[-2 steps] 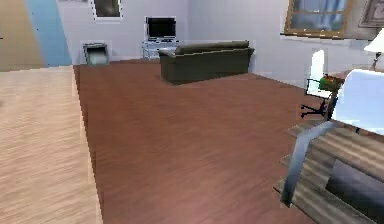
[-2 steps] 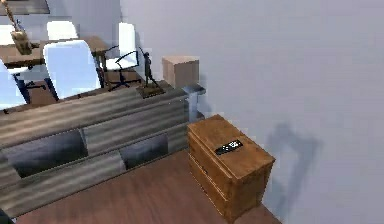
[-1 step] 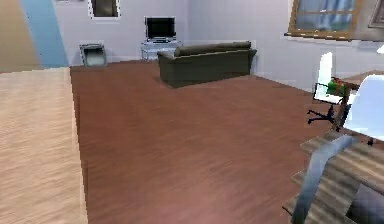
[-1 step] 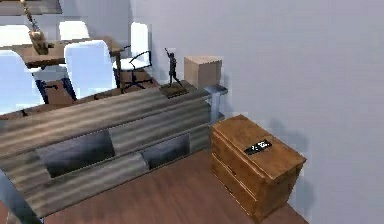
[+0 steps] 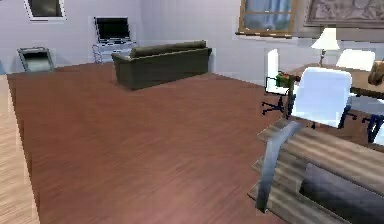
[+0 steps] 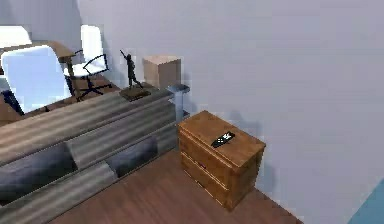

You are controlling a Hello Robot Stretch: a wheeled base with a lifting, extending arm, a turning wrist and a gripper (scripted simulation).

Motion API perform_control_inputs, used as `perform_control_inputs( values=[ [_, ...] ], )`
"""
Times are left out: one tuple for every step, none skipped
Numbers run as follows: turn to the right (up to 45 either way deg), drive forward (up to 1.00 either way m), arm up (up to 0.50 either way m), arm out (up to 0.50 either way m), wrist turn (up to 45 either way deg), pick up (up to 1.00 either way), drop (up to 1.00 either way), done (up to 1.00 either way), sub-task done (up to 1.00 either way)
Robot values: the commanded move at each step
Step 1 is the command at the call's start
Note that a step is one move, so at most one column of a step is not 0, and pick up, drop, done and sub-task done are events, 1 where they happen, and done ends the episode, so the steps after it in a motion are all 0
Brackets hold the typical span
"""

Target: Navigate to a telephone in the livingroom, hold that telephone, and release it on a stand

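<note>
Lying flat about the middle of the wooden stand's (image 6: 212,168) top, the telephone (image 6: 224,139) is a small dark slab with pale marks. The stand sits against the wall (image 6: 290,80), just beside a long striped sofa (image 6: 90,135) with a dark statuette (image 6: 131,70) at its far end. My gripper's state I cannot tell. Ahead, bare wooden floor (image 5: 130,140) runs wide to a dark couch (image 5: 162,62); white chairs (image 5: 322,95) ring a worktop (image 5: 297,71) at the forward view's right.
</note>
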Motion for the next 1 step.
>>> perform_control_inputs(
  values=[
    [0.0, 1.0, 0.0, 0.0, 0.0, 0.0, 0.0, 0.0, 0.0]
  ],
)
